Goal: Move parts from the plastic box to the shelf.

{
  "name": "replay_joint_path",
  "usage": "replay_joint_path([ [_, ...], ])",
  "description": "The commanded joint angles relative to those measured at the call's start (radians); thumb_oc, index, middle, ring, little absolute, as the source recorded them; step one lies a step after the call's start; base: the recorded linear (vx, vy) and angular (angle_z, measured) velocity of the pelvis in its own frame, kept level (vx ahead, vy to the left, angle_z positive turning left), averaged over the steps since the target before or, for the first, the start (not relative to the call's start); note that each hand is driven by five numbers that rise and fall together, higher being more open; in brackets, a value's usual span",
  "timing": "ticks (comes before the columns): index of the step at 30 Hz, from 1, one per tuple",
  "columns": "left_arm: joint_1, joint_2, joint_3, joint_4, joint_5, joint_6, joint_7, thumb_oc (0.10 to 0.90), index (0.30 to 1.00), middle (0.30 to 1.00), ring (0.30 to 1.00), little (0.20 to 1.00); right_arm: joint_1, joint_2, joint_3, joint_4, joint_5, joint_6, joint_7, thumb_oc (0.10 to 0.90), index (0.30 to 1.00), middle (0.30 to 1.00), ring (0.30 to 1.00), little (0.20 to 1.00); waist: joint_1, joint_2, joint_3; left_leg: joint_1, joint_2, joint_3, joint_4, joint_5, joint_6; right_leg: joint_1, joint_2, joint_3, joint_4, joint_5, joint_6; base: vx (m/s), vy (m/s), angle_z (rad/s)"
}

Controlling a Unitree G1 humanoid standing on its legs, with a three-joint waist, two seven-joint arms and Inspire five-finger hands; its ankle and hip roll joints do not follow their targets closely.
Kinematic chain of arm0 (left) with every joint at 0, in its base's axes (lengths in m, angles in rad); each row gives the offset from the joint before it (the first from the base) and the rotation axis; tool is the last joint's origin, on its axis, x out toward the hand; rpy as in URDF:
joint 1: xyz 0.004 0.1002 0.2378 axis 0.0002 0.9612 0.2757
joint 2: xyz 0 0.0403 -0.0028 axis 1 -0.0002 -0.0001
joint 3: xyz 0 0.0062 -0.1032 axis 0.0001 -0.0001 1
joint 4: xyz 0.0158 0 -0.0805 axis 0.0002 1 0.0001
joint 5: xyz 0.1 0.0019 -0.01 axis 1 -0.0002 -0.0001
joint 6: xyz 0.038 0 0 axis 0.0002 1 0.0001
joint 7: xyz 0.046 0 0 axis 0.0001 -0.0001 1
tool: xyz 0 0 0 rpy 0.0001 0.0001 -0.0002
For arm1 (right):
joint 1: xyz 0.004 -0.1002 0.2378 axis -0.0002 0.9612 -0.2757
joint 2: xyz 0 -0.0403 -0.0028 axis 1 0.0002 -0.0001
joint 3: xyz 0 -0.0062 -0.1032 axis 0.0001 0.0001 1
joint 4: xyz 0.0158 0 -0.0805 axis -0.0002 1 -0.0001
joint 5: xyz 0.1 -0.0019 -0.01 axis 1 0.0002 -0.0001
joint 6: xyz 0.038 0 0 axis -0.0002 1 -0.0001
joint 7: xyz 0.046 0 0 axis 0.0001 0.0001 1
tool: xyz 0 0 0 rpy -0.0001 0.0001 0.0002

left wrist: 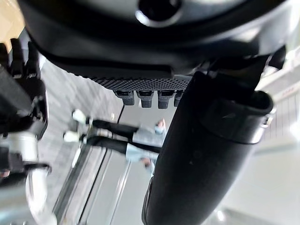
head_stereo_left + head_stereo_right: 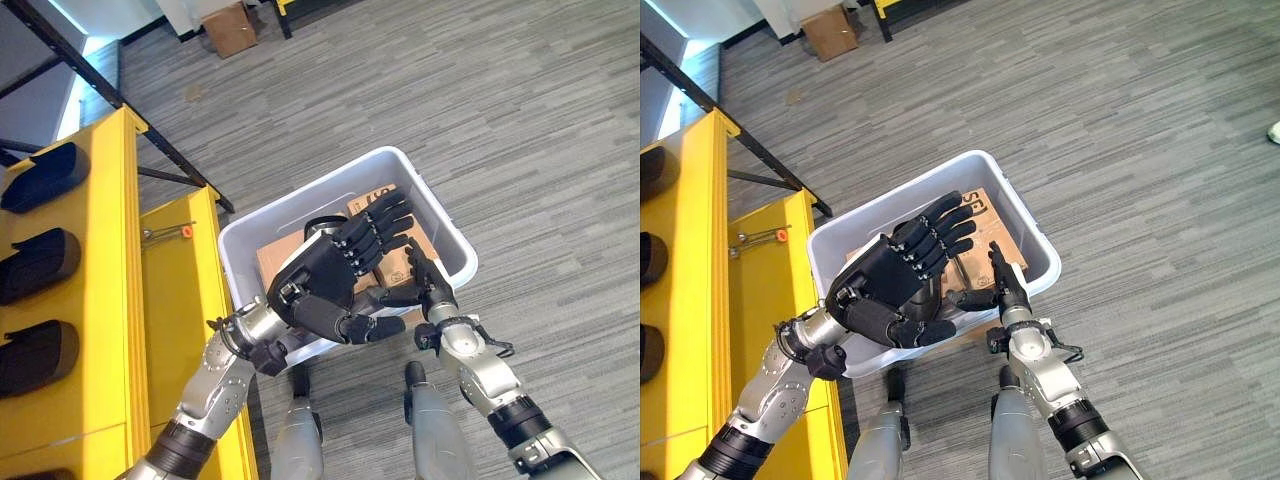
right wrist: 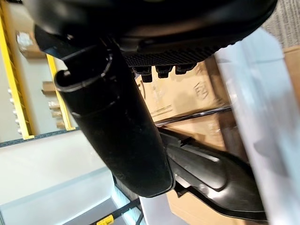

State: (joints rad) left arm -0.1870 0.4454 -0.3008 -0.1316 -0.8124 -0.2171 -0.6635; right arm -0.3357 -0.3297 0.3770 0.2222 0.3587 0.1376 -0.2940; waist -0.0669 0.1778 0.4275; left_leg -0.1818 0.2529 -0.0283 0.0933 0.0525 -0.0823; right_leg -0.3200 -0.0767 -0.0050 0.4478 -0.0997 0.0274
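Observation:
A white plastic box (image 2: 402, 161) stands on the floor and holds brown cardboard boxes (image 2: 981, 206). A black moulded part (image 3: 213, 177) lies in it beside the cartons. My left hand (image 2: 338, 266) hovers above the box, open, with straight fingers and nothing in it. My right hand (image 2: 427, 284) reaches over the near rim into the box, fingers straight, thumb spread toward the black part. I cannot tell whether it touches the part. The yellow shelf (image 2: 112, 250) stands to the left.
Four black parts (image 2: 44, 176) sit on the shelf. A small tool with an orange tip (image 2: 166, 232) lies on the lower yellow ledge. A black frame bar (image 2: 150, 135) runs behind the shelf. A cardboard carton (image 2: 230, 30) stands far off on the carpet.

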Motion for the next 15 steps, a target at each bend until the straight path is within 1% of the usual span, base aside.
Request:
replay_joint_path([
  [1,0.011,-0.016,0.041,-0.138,-0.045,-0.064,-0.018,0.9,1.0,1.0,1.0,1.0,-0.106,0.093,0.011,-0.089,0.035,-0.036,0.002,0.9,1.0,1.0,1.0,1.0,0.021,-0.042,-0.073,0.05,-0.003,0.057,-0.031,0.009,-0.043,0.148,-0.124,0.054,-0.091,-0.066,0.076,0.1,0.104,0.06],
  [6,0.014,-0.012,0.028,-0.148,-0.045,-0.058,-0.002,0.9,1.0,1.0,1.0,1.0,-0.106,0.114,0.009,-0.095,0.03,-0.021,-0.027,0.9,1.0,1.0,1.0,1.0,0.027,-0.057,-0.083,0.058,-0.025,0.073,-0.037,-0.014,-0.026,0.157,-0.136,0.041,-0.136,-0.036,0.086,0.07,0.068,0.14],
  [10,0.009,-0.012,0.025,-0.15,-0.049,-0.048,0.011,0.9,1.0,1.0,1.0,1.0,-0.117,0.126,0.009,-0.095,0.013,-0.008,-0.046,0.9,1.0,1.0,1.0,1.0,0.033,-0.064,-0.087,0.055,-0.038,0.078,-0.045,-0.017,-0.019,0.17,-0.146,0.027,-0.183,-0.011,0.093,0.05,0.038,0.06],
  [15,0.025,-0.014,0.033,-0.16,-0.044,-0.038,0.029,0.9,1.0,1.0,1.0,1.0,-0.123,0.124,0.0,-0.1,-0.031,-0.024,-0.067,0.9,1.0,1.0,1.0,1.0,0.044,-0.066,-0.09,0.059,-0.059,0.081,-0.045,-0.025,-0.01,0.193,-0.163,0.01,-0.239,0.021,0.103,0.05,0.066,-0.04],
])
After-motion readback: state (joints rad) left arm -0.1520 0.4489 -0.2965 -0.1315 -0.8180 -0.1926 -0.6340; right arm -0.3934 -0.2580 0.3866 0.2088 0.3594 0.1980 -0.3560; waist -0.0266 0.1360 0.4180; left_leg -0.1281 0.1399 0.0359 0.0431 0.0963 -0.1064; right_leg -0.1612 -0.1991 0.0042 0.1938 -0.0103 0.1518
